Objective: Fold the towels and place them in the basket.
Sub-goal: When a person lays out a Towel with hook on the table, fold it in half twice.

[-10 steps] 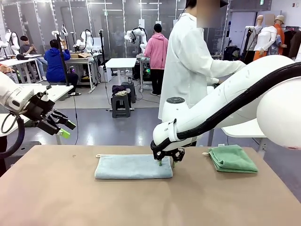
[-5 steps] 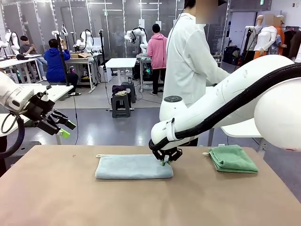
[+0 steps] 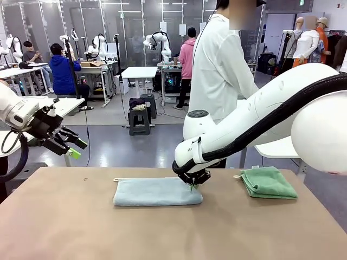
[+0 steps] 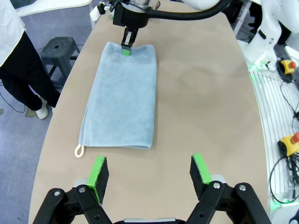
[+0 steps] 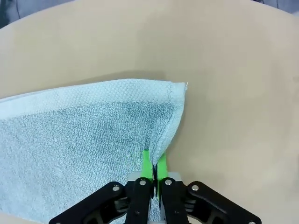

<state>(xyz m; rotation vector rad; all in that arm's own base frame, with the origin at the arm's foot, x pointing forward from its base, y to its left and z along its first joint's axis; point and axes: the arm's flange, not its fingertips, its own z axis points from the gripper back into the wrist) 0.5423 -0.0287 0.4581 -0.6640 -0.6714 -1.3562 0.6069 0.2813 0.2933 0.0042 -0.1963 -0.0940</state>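
From my seat the nearest thing is the left gripper (image 4: 149, 173), its green pads spread wide over bare table (image 4: 205, 102), holding nothing; in the front view it hangs off the table's left edge (image 3: 69, 144), well apart from the work.

Just beyond it lies the light blue towel (image 4: 124, 93), flat in a long rectangle with its white loop (image 4: 79, 150) at the near corner. At the towel's far end the right gripper (image 5: 153, 167) has its fingers pinched narrow on the short edge, with a ridge of terry drawn up between the pads.

My worry is how thin that bite is. I judge the pads hold a shallow pleat near the corner, so the cloth could slip out as I lift. I cannot tell how many layers are caught; if only the top one is, the fold would peel open. With one corner carried and the left arm idle, the towel could also drag or swing askew.

The mint green towel (image 3: 268, 182) sits folded at the table's right, well apart.

The right wrist view gives me the pinch and the puckered hem. The left wrist view gives the towel's full outline and loop. The front view alone gives the green towel.
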